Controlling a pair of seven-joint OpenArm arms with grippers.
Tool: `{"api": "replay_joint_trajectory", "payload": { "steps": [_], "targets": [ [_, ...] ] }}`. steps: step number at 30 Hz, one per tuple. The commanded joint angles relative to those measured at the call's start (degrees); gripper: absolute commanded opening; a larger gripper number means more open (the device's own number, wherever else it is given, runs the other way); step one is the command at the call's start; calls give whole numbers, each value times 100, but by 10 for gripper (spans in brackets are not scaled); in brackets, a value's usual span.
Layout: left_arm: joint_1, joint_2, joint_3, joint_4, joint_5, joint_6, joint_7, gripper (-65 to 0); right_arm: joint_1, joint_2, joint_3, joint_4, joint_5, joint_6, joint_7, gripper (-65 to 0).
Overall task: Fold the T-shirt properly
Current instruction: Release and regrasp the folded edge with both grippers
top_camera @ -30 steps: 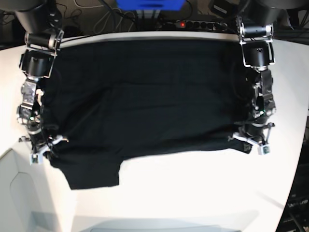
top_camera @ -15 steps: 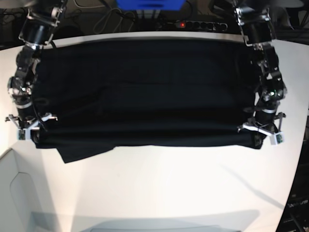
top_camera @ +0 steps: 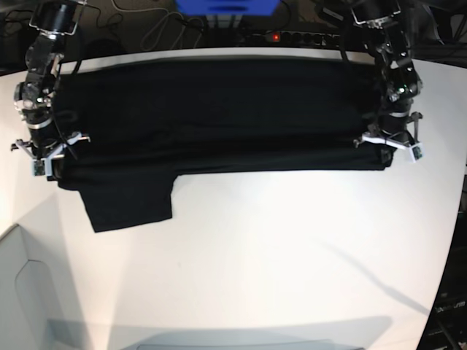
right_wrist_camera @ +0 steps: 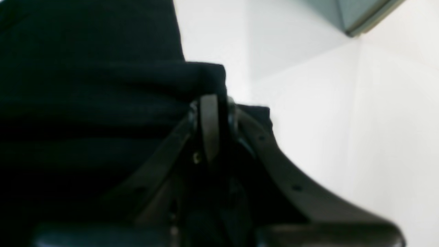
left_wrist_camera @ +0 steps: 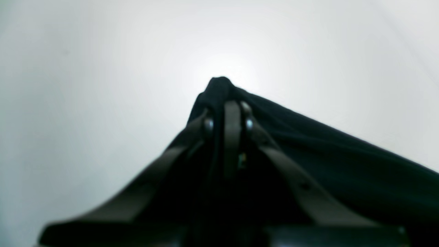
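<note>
My left tool is closed tight on a corner of the T-shirt, at the near right edge of the cloth as the base view shows it. In the left wrist view, that tool has its two dark fingers pressed together with a peak of black T-shirt fabric bunched between and just beyond the tips, the cloth sloping away to the right over the pale worktop.

My right tool is likewise pinched shut on the T-shirt, at the near left edge in the base view. In the right wrist view, that tool grips a thick folded edge of the T-shirt, with layers of black cloth stacked to the left and white worktop to the right.

The T-shirt lies stretched as a wide black band across the far half of the white worktop, spanning from one tool to the other. Its near edge runs fairly straight. Near my right tool, a squarish flap of black cloth juts toward the front of the worktop, lying flat. Only plain black fabric shows
</note>
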State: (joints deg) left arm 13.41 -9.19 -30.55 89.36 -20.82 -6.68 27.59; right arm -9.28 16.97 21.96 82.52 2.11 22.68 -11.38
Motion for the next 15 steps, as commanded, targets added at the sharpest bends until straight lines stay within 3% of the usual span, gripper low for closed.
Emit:
{"api": "replay_joint_trajectory", "payload": {
  "steps": [1,5,11,15],
  "targets": [
    [0,-70,-9,97,3,30,-153,-649,0,83,24,86,4,-65,122,-650],
    [9,-70,-18,167,3,30,-39,-582,-44,74,15,86,4,-65,122,-641],
    [79,71,-326,545,3,30,533,-354,-123,101,51,192,40,-65,122,-437],
    [70,220,-669,791,3,30,542,-334,-255,83,59,535,40,-65,122,-365]
  ]
}}
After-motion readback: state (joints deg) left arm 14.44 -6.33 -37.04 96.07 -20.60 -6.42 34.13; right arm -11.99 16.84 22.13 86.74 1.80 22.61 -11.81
